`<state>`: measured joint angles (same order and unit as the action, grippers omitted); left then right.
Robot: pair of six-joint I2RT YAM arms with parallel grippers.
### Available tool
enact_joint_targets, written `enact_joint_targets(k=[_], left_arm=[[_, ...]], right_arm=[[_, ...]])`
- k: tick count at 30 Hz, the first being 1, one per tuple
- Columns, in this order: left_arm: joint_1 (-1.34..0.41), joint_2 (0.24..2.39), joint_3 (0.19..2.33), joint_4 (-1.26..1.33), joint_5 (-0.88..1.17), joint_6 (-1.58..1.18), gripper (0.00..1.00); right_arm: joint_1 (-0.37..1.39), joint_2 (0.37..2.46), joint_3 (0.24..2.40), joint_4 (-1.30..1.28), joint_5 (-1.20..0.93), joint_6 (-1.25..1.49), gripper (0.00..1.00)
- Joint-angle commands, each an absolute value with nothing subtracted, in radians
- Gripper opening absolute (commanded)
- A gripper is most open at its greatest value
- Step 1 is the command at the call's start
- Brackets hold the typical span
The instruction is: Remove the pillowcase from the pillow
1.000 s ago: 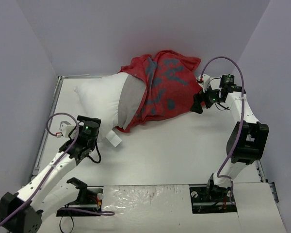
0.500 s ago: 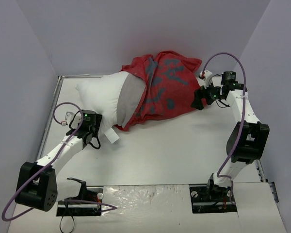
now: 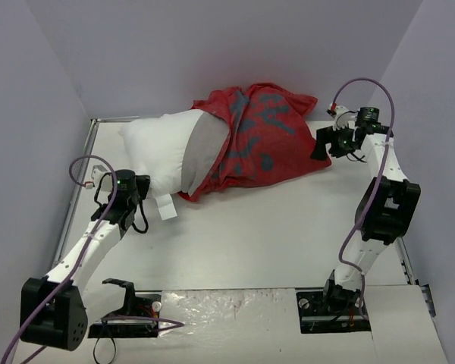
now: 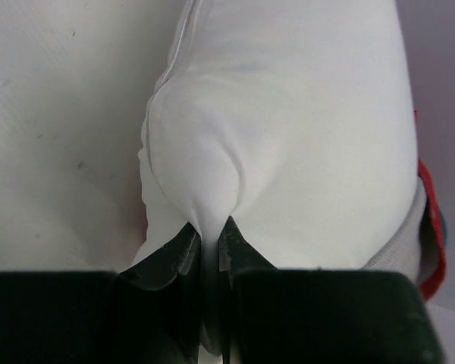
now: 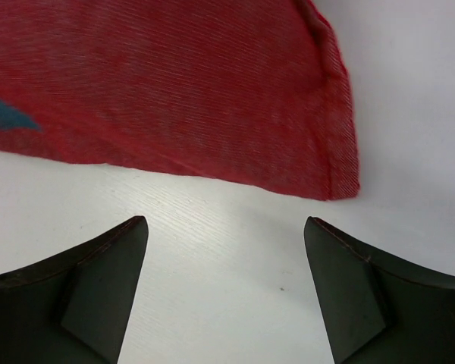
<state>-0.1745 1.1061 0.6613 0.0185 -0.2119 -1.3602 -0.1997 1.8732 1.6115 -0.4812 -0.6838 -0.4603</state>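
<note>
The white pillow point(image 3: 159, 148) lies at the back left of the table, its right half inside the red pillowcase point(image 3: 265, 136). My left gripper point(image 3: 140, 187) is at the pillow's near left corner. In the left wrist view it point(image 4: 210, 227) is shut on a pinch of the white pillow point(image 4: 288, 136), and a strip of the pillowcase point(image 4: 432, 258) shows at the right edge. My right gripper point(image 3: 319, 145) is at the pillowcase's right end. In the right wrist view it point(image 5: 226, 221) is open over bare table, just short of the pillowcase point(image 5: 174, 83) corner.
A small white tag point(image 3: 165, 206) hangs from the pillow's near edge onto the table point(image 3: 273, 227). Purple walls close in the back and both sides. A metal rail point(image 3: 80, 182) runs along the table's left edge.
My left gripper moved up to the pillow's corner and shut on it. My right gripper shifted right and toward the back, still open beside the pillowcase.
</note>
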Motion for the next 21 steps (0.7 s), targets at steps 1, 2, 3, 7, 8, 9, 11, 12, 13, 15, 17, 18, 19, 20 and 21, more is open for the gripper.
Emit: enact_joint_targets(k=[1, 2, 3, 7, 8, 9, 11, 12, 13, 15, 17, 18, 19, 20, 21], left_arm=[[-0.137, 0.982, 0.699, -0.044, -0.232, -1.279, 0.02], [-0.127, 0.956, 0.703, -0.057, -0.226, -1.275, 0.02], [-0.108, 0.945, 0.704, -0.080, -0.212, -1.270, 0.02], [-0.075, 0.927, 0.709, -0.095, -0.173, -1.264, 0.02], [-0.071, 0.930, 0.710, -0.094, -0.170, -1.264, 0.02], [-0.071, 0.931, 0.712, -0.094, -0.163, -1.261, 0.02], [-0.069, 0.937, 0.716, -0.091, -0.155, -1.261, 0.02], [-0.068, 0.940, 0.718, -0.091, -0.149, -1.259, 0.02], [-0.067, 0.940, 0.721, -0.092, -0.147, -1.259, 0.02], [-0.067, 0.940, 0.730, -0.101, -0.146, -1.253, 0.02], [-0.061, 0.934, 0.741, -0.118, -0.147, -1.243, 0.02], [-0.060, 0.931, 0.744, -0.121, -0.146, -1.241, 0.02], [-0.052, 0.925, 0.747, -0.133, -0.146, -1.238, 0.02], [-0.048, 0.922, 0.753, -0.141, -0.146, -1.233, 0.02], [-0.041, 0.919, 0.755, -0.147, -0.146, -1.230, 0.02]], right_arm=[[-0.264, 1.936, 1.631, -0.506, -0.653, -0.330, 0.80], [-0.264, 1.937, 1.631, -0.508, -0.661, -0.347, 0.84], [-0.262, 1.934, 1.626, -0.518, -0.684, -0.423, 0.88], [-0.207, 1.939, 1.623, -0.701, -0.719, -0.853, 0.99], [-0.189, 1.942, 1.599, -0.703, -0.692, -0.911, 0.99], [-0.155, 1.941, 1.586, -0.703, -0.674, -0.932, 0.98], [-0.126, 1.942, 1.565, -0.695, -0.647, -0.956, 0.95], [-0.112, 1.944, 1.563, -0.687, -0.644, -0.963, 0.95], [-0.088, 1.945, 1.563, -0.674, -0.635, -0.953, 0.94], [-0.065, 1.956, 1.571, -0.609, -0.574, -0.930, 0.91], [-0.046, 1.980, 1.592, -0.572, -0.519, -0.913, 0.87], [-0.045, 1.994, 1.604, -0.572, -0.506, -0.910, 0.82], [-0.043, 2.003, 1.614, -0.575, -0.494, -0.908, 0.68], [-0.043, 2.020, 1.620, -0.577, -0.471, -0.908, 0.58], [-0.046, 2.020, 1.614, -0.577, -0.463, -0.908, 0.48]])
